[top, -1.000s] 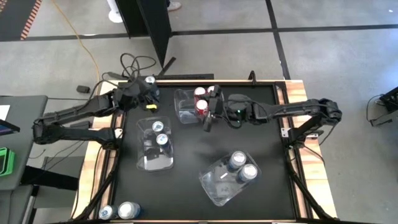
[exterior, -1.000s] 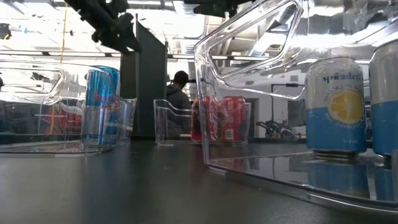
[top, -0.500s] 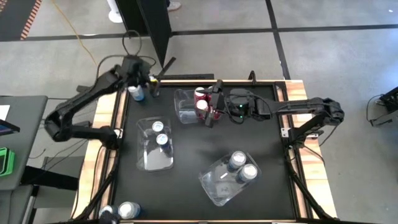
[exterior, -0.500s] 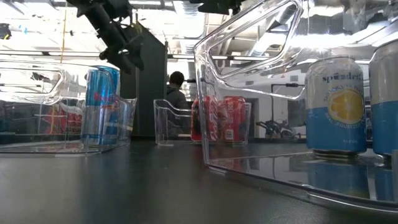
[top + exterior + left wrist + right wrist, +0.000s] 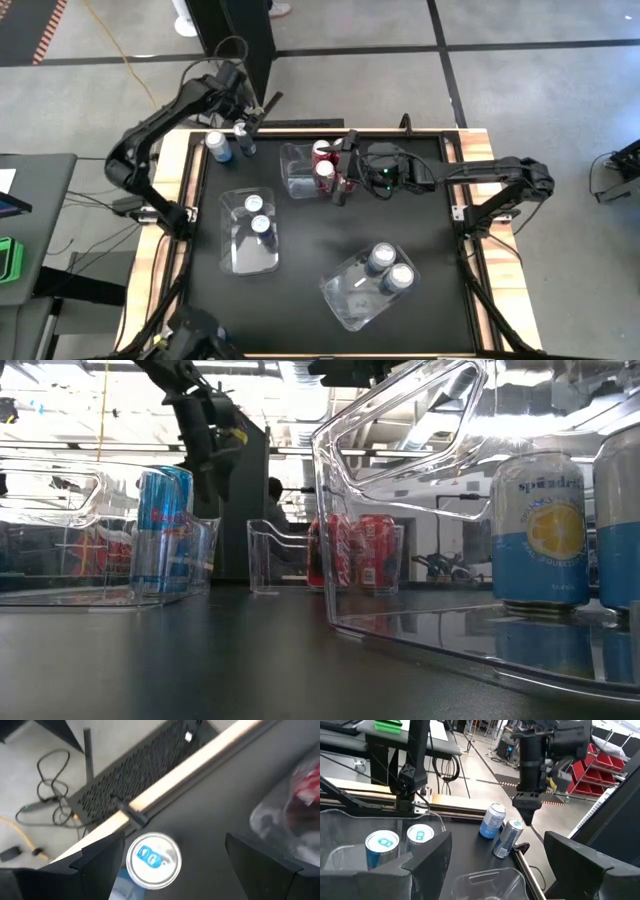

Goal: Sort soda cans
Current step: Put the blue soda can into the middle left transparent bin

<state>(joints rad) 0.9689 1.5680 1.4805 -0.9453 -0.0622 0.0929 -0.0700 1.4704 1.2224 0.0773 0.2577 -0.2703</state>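
Two soda cans stand at the table's far left corner: a slim one (image 5: pixel 247 148) and a wider light blue one (image 5: pixel 217 146). My left gripper (image 5: pixel 244 128) hangs open above the slim can (image 5: pixel 152 858), pointing steeply down, one finger on either side and clear of it. My right gripper (image 5: pixel 338 180) is open and holds nothing, beside the far clear bin (image 5: pixel 297 180) that holds red cans (image 5: pixel 323 160). A left bin (image 5: pixel 240 260) holds two blue cans (image 5: pixel 257 214). A near right bin (image 5: pixel 345 300) holds two cans (image 5: pixel 388 268).
The table's raised wooden far edge (image 5: pixel 190 775) runs just behind the two corner cans. Cables (image 5: pixel 215 75) lie on the floor beyond it. In the low view the near right bin's wall (image 5: pixel 400 510) stands close in front.
My left arm has swung toward the table's far edge, and its gripper has tipped downward over the slim can at the far left corner, staying open. The right arm has kept still.
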